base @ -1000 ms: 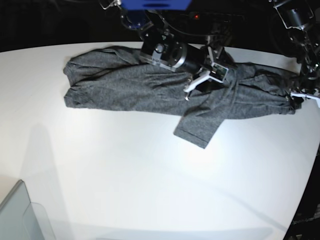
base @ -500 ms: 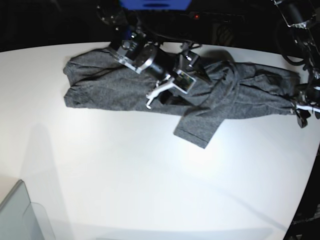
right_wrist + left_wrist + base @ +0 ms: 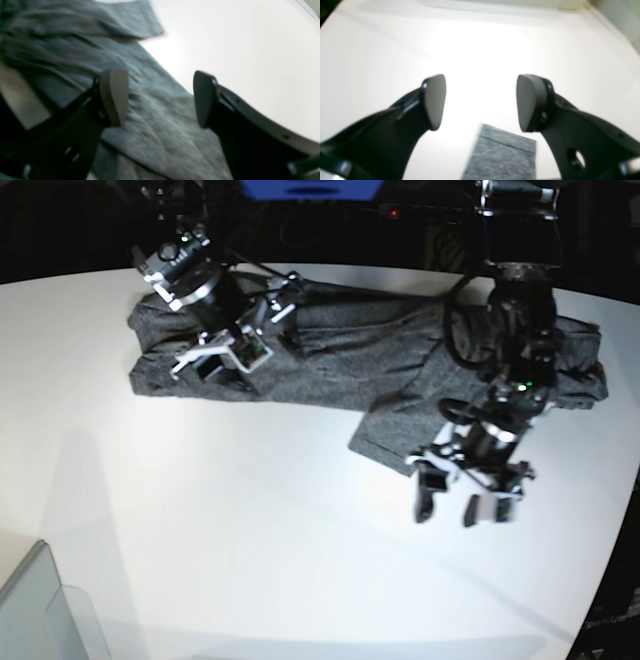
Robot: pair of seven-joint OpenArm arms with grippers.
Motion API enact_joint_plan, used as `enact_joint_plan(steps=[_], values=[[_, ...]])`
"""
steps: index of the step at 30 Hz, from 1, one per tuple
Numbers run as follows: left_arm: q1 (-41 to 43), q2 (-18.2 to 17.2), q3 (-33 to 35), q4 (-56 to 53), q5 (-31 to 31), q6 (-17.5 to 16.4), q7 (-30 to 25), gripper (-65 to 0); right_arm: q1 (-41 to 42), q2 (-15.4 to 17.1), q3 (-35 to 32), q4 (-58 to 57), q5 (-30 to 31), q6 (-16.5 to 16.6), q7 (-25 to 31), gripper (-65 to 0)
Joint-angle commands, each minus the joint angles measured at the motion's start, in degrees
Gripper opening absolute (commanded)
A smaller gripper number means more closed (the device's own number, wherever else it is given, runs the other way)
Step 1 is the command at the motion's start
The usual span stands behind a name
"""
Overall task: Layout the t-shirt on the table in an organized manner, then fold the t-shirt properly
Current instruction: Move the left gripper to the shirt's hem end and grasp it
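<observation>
The dark-grey t-shirt (image 3: 340,360) lies bunched in a long band across the back of the white table (image 3: 250,530), with one sleeve (image 3: 395,430) sticking out toward the front. My right gripper (image 3: 215,365) is open and hovers over the shirt's left end. In the right wrist view the shirt (image 3: 155,130) lies under the open gripper (image 3: 160,98). My left gripper (image 3: 455,508) is open and empty, above bare table just in front of the sleeve. In the left wrist view the sleeve's corner (image 3: 502,157) lies below the open gripper (image 3: 481,102).
A translucent grey bin corner (image 3: 40,610) stands at the front left of the table. The table's curved edge (image 3: 610,560) runs down the right side. Dark surroundings lie behind the back edge.
My right gripper has moved left along the shirt from its middle to its left end. My left gripper has left the shirt's right end and come forward over the table by the sleeve.
</observation>
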Motion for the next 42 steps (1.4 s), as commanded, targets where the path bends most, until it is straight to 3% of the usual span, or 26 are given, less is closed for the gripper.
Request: enact_joint_plan(steps=[1, 5, 10, 17, 23, 26, 30, 31, 38, 42], values=[[-1.3, 1.1, 2.5, -0.8, 2.3, 0.2, -0.9, -22.5, 0.3, -0.4, 1.1, 1.3, 0.8, 0.2, 1.7, -23.9], [-3.3, 4.4, 9.3, -6.6, 14.4, 0.2, -0.9, -22.5, 0.2, -0.5, 7.3, 1.3, 0.8, 0.3, 1.4, -23.9], [-4.5, 8.0, 10.8, -15.3, 24.6, -0.1, -1.3, -22.5, 0.4, -0.5, 11.6, 1.2, 0.8, 0.3, 1.7, -23.9], [-4.8, 9.4, 10.9, -19.9, 27.7, 0.0, -1.1, -22.5, 0.7, -0.6, 12.5, 1.2, 0.9, 0.3, 1.7, -23.9], [-4.5, 7.7, 10.8, -24.3, 27.8, 0.0, -1.0, -23.8, 0.7, -0.6, 12.2, 1.1, 0.9, 0.3, 1.7, -23.9], [-4.4, 7.2, 10.5, -27.1, 27.6, 0.0, -1.0, -35.5, 0.8, -0.6, 12.1, 1.1, 0.9, 0.3, 1.7, -23.9], [-4.0, 7.2, 10.4, -27.5, 27.5, 0.1, -1.0, -62.8, 1.6, -0.5, 12.2, 1.0, 0.9, 0.3, 1.5, -23.9], [-3.8, 7.2, 10.2, -27.4, 27.5, 0.1, -0.9, -65.0, 1.9, -0.5, 12.3, 0.9, 0.9, 0.3, 1.3, -23.9], [-2.2, 9.4, 1.8, -16.9, 27.5, -0.1, -0.9, -64.9, 2.0, -0.6, 12.1, 0.9, 0.9, 0.3, 1.3, -24.0], [-0.4, 10.2, -5.2, -5.0, 27.4, -0.4, 4.5, -64.9, 2.0, -0.6, 12.0, 0.9, 0.9, 0.3, 1.3, -24.0]])
